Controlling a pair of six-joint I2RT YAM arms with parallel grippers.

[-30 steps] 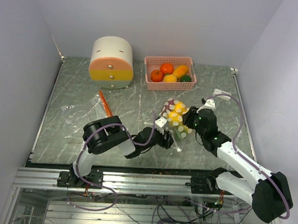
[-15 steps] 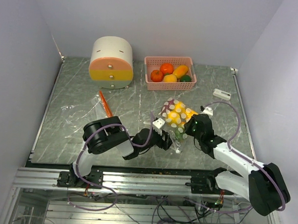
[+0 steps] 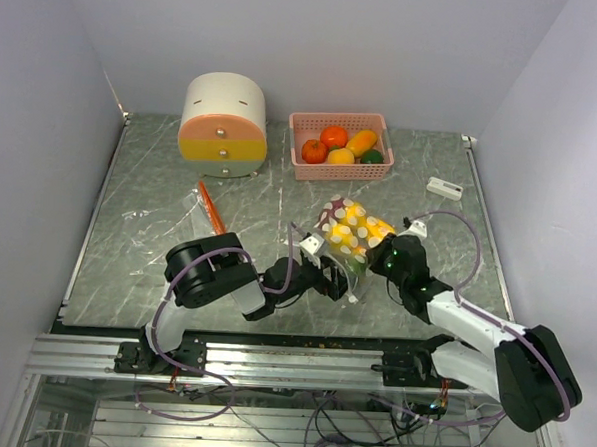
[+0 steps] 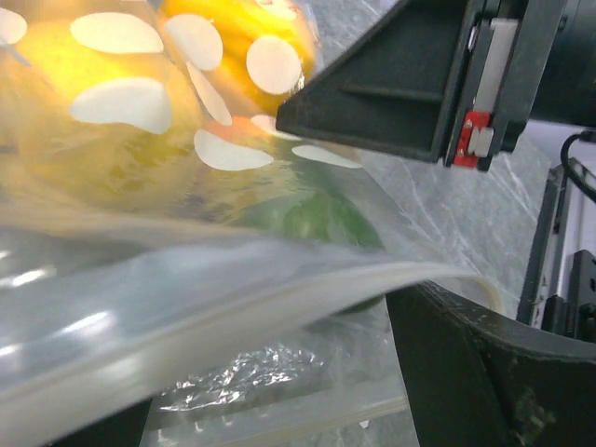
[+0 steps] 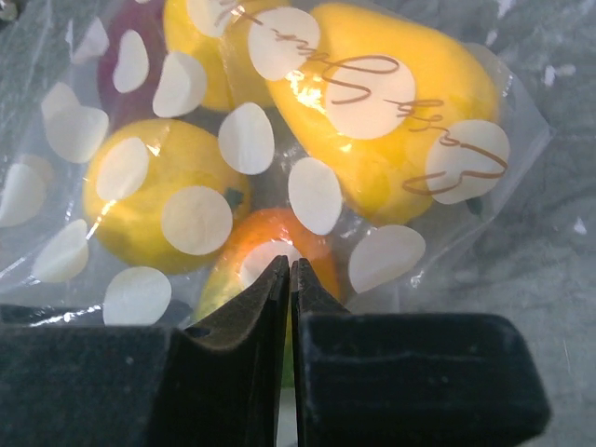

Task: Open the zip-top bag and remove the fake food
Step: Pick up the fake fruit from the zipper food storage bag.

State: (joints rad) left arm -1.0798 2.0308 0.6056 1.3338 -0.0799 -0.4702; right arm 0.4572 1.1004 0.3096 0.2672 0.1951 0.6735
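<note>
Toward the near edge of the desk point(image 3: 126, 265), a little right of its middle, I see the zip-top bag point(image 3: 350, 226) tipped up between my two arms. It is clear plastic with white dots. The fake food point(image 5: 391, 130) is inside it: yellow pieces, an orange one, something green low down and a dark purple one at the far left corner of the bag.

The right gripper point(image 5: 287, 265) has its claw pinched together at the bag's right side, with only a thin slit between the fingers. The left gripper point(image 3: 338, 276) comes in from the left with its fingers spread wide. On its wrist camera the bag's thick zip rim lies across the gap and rests on the right-hand finger point(image 4: 466, 372), and nothing is squeezed.

At the far edge a pink basket point(image 3: 339, 117) holds loose fruits point(image 3: 333, 137) in orange, red, yellow and green. To its left stands the round drawer box point(image 3: 224, 124). Toward the left side an orange stick-shaped piece point(image 3: 211, 207) lies beside a crumpled clear wrapper point(image 3: 163, 221). A small white object point(image 3: 444, 187) sits near the right edge.
</note>
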